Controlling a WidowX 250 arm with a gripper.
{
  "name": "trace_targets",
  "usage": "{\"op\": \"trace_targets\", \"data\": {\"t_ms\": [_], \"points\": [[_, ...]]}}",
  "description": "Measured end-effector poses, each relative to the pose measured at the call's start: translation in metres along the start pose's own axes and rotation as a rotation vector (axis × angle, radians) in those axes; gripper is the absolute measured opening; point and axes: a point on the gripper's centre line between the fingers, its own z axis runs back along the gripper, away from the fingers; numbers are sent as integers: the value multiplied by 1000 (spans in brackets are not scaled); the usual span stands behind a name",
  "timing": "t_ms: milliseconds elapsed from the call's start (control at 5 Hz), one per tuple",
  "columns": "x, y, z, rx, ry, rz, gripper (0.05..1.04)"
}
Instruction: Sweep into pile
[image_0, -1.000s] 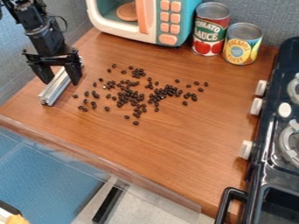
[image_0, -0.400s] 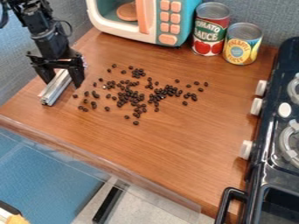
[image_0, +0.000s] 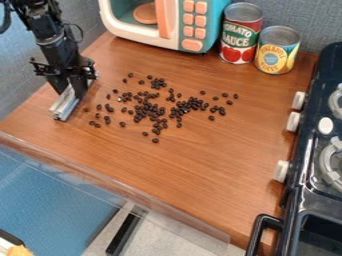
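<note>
At the counter's left side, the gripper (image_0: 71, 92) is shut on a silver metal bar (image_0: 65, 107), one finger on each side of it. The bar lies slantwise, its near end poking out below the fingers toward the front left. To the right of the bar, dark beans (image_0: 157, 110) are scattered loosely over the middle of the wooden counter, densest around the centre, with single ones around the edges. The leftmost beans are close to the gripper's right finger.
A toy microwave (image_0: 182, 22) stands at the back, with a tomato sauce can (image_0: 241, 34) and a pineapple can (image_0: 277, 50) to its right. A dark toy stove (image_0: 310, 150) lines the right side. A clear panel (image_0: 120, 187) runs along the counter's front edge.
The gripper's fingers have closed in on the bar from a wider spread, after a small shift right. The bar's near end has moved slightly right. The beans have stayed put.
</note>
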Motion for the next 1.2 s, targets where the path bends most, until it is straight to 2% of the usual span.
{"op": "trace_targets", "data": {"t_ms": [200,400,600,800,1000,1200], "points": [[-3,1,-1,26,17,1,366],[-16,-5,0,18,49,7,366],[-25,-18,17,-27,61,20,366],[-22,-36,59,-105,10,37,366],[-28,-65,81,-176,13,30,366],[-32,-103,85,-264,68,42,366]]}}
